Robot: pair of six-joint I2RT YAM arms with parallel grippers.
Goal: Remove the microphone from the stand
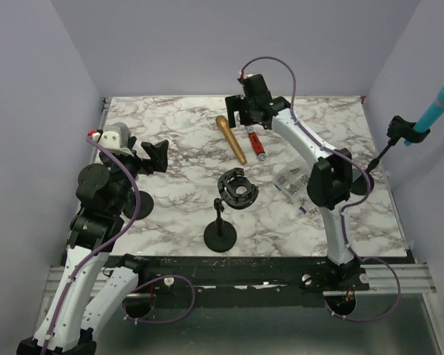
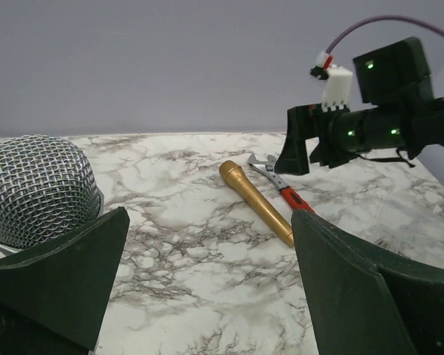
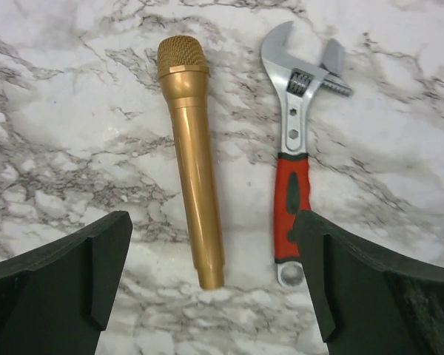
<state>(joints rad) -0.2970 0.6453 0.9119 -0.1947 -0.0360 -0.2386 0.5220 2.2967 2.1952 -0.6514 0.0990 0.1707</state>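
A gold microphone (image 1: 230, 139) lies flat on the marble table, apart from any stand; it also shows in the right wrist view (image 3: 192, 155) and the left wrist view (image 2: 255, 201). A black stand (image 1: 222, 222) with an empty clip (image 1: 237, 189) stands in the middle. A silver mesh-headed microphone (image 1: 115, 134) sits raised at the left, close beside my left gripper (image 1: 160, 155); its head (image 2: 37, 188) shows left of the left finger. A teal microphone (image 1: 438, 103) sits in a stand clip at the right. My left gripper (image 2: 211, 222) is open and empty. My right gripper (image 1: 246, 118) hovers open above the gold microphone (image 3: 214, 288).
A red-handled adjustable wrench (image 3: 294, 148) lies just right of the gold microphone. Small clear bags of parts (image 1: 292, 185) lie near the right arm. Three round stand bases (image 1: 137, 203) (image 1: 359, 185) rest on the table. Purple walls close in the back and sides.
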